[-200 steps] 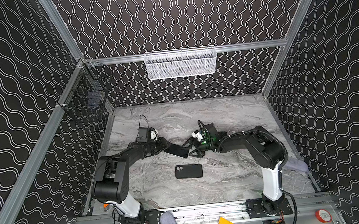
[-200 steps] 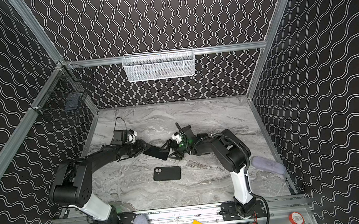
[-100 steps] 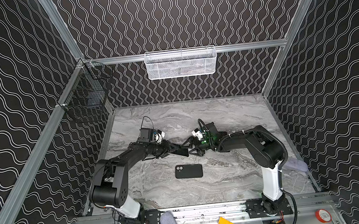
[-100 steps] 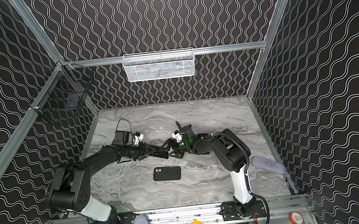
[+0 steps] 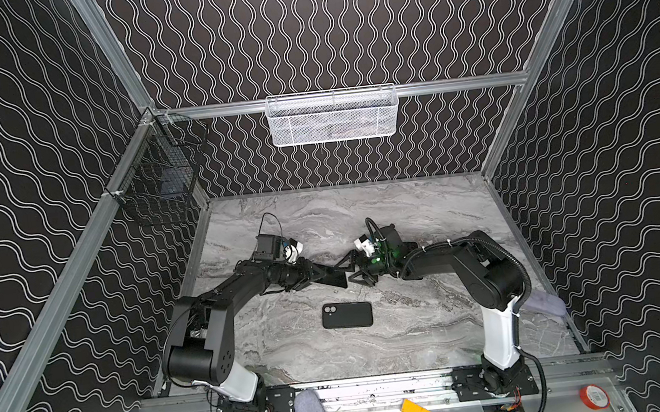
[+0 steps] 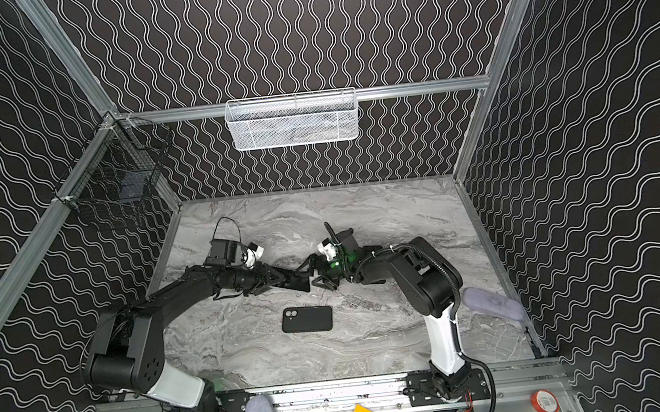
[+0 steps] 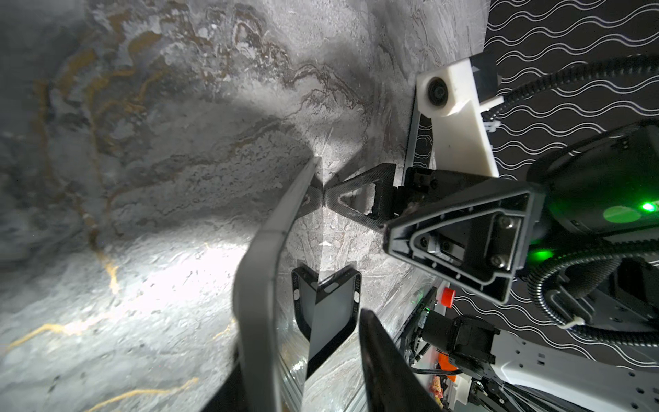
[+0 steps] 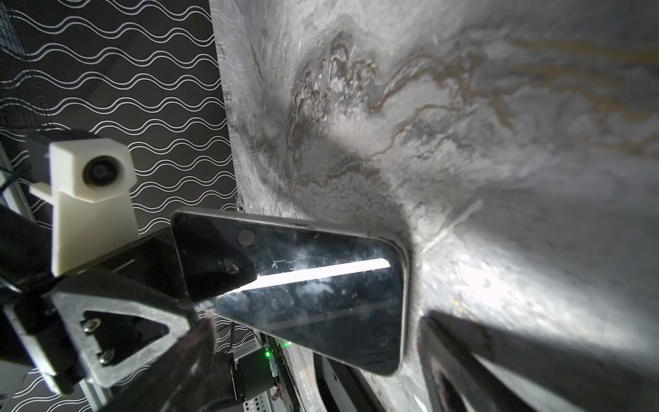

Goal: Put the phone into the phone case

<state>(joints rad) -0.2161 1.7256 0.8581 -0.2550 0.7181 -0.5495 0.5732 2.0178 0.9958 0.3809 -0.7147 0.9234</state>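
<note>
**Phone Out of the Case; Insertion Not Begun**

We find the task at an early stage. The phone (image 8: 313,292) is not in the phone case (image 5: 347,315). It stands up on edge between the two tools, toward the middle of the tabletop (image 5: 416,331), with its glass face showing in the right wrist view. The case lies flat and alone nearer the front edge, well apart from both tools. We cannot tell which face of the case is up. In our judgement three steps remain: a secure hold on the phone, carrying it over the case, and lining it up and pressing it in.

The left arm (image 5: 244,283) reaches low toward the centre, wrist rolled. The left tool (image 5: 323,278) straddles one end of the phone. In the left wrist view a gap shows between the glass and the finger on that side, so we cannot tell whether the pinch is made.

The right arm (image 5: 450,253) comes in low from the opposite side. The right tool (image 5: 346,273) has its jaws spread wide and holds nothing. One fingertip (image 7: 330,198) meets its own reflection in the glass near the phone's other end, touching or all but touching. Whether the phone's lower edge rests on the tabletop is not shown.
</note>
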